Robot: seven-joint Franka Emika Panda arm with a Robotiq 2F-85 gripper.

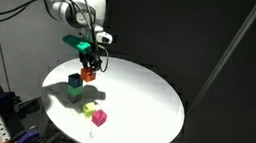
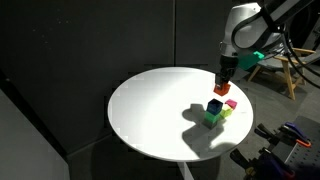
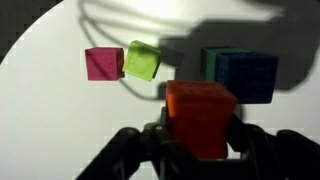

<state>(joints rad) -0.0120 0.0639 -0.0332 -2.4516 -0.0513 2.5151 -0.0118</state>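
Orange block (probably light, rigid, smooth-sided) sits clamped between the fingers of the gripper, held on opposite flat faces.

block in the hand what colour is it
Orange-red block, clearest in the wrist view, clamped in the hand.

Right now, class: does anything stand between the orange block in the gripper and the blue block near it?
Nothing visible does. The gripper is shut on the orange block, above and beside the blue block, which sits on a green block. The yellow block and pink block lie aside.
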